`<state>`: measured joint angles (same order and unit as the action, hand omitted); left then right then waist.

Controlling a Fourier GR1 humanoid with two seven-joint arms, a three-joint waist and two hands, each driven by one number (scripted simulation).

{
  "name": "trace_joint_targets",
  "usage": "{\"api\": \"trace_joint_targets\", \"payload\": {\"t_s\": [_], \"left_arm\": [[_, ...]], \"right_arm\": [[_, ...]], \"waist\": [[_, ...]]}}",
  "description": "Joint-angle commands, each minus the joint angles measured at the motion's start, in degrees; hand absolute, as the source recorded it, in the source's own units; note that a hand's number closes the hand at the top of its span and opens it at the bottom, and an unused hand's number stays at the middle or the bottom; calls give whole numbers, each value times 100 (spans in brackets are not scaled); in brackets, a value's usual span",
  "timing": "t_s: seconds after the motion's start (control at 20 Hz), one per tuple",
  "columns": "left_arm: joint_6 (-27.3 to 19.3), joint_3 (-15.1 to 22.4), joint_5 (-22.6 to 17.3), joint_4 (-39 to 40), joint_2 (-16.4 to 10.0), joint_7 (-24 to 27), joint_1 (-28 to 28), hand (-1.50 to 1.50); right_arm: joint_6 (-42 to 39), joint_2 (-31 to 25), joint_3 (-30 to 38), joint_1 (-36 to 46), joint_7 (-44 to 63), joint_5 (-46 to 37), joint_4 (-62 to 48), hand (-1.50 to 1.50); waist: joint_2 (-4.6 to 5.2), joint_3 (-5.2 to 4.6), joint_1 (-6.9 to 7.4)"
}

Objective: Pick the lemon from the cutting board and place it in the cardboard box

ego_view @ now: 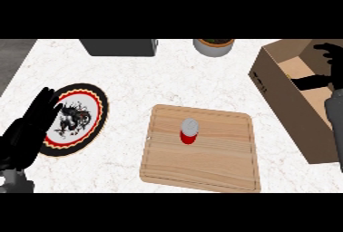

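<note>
Right hand hangs open over the cardboard box while the red can stands upright on the cutting board.

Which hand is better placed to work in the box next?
Right. The right hand is over the box, at the view's right; the left hand rests open by the plate, with the board between.

Bright even light, soft shadows (faint)

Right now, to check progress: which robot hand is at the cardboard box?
The right robot hand, above the open cardboard box; the left robot hand is at the patterned plate.
</note>
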<state>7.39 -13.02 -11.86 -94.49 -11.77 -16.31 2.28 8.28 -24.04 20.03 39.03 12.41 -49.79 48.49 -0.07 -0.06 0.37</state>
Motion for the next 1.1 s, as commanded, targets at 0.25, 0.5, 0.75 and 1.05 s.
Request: {"api": "trace_joint_targets", "payload": {"t_s": [0.25,0.5,0.75,1.05], "left_arm": [[-89,5,9,-198,47,-162,-127,0],[160,-38,-73,-161,-25,-11,-218,0],[-225,95,201,66,172,-55,157,0],[-146,80,200,-63,216,97,-57,0]], "right_arm": [[849,119,1414,-119,-700,1686,763,-150],[499,-30,1564,-789,-473,2185,1481,-150],[-118,-441,2190,-1418,-925,3143,1728,-150],[-842,-896,2328,-2144,-1163,3714,1875,-150]], "waist": [[-22,13,-81],[-16,4,-85],[-1,7,-108],[0,6,-53]]}}
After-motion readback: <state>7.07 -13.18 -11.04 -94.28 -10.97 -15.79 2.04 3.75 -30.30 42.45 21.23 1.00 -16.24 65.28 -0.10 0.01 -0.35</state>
